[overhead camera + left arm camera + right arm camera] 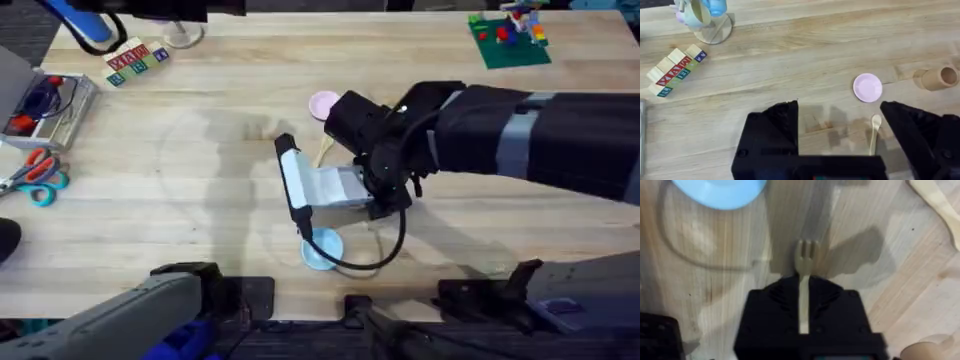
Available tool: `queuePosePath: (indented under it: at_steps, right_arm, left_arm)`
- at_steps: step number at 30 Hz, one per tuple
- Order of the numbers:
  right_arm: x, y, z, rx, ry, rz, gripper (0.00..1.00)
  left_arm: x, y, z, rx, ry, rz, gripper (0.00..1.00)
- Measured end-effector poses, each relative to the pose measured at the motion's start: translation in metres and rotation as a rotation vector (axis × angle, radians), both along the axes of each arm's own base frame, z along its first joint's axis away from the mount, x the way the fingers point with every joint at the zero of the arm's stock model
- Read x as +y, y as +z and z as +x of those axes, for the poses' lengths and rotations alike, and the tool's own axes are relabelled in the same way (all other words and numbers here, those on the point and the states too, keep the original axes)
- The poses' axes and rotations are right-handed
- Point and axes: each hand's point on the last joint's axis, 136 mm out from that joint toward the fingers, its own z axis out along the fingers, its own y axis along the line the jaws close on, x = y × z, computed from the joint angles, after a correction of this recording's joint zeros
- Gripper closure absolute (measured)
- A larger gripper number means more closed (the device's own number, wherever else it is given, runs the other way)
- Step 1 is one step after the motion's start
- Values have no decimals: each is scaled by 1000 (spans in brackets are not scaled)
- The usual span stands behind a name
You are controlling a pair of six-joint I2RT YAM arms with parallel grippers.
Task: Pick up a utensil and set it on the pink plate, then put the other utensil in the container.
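My right gripper [804, 285] is shut on the handle of the small wooden fork [806, 255], whose tines stick out ahead over bare wood. In the overhead view the right gripper [296, 195] hangs at mid-table between the two plates. The pink plate [322, 103] [867, 87] lies just beyond it with nothing on it. The wooden spoon [874, 131] [937, 202] lies flat on the table near the pink plate. The tan container [939, 78] stands to the right of the pink plate. My left gripper [840, 135] is open and holds nothing, back from the spoon.
A light blue plate [322, 250] [720, 190] lies near the front edge, close ahead of the fork's tines. Letter blocks [135, 62] [675, 70], scissors [35, 175] and a tray [40, 105] are at the left. A green brick plate [510, 35] sits at the far right.
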Motion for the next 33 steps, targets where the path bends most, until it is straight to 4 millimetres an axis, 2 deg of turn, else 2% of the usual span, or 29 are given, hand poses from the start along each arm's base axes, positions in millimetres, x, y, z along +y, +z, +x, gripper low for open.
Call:
queuePosePath:
  at_steps: [2,18,24,30,31,33]
  right_arm:
    - [1,0,0,-1,2,2,961]
    - [1,2,1,0,-75,4,968]
    - [-11,4,5,46,-154,-29,968]
    - [-24,18,36,39,-266,-26,969]
    - [-22,33,60,-7,-311,19,969]
    - [-21,42,73,-34,-334,44,969]
  left_arm:
    - [0,0,0,2,-1,0,8]
    - [0,-1,-1,4,0,0,7]
    - [0,-1,-1,4,-1,0,8]
    - [1,0,0,1,3,0,8]
    - [7,0,0,-1,19,0,9]
    - [13,0,1,-1,38,0,9]
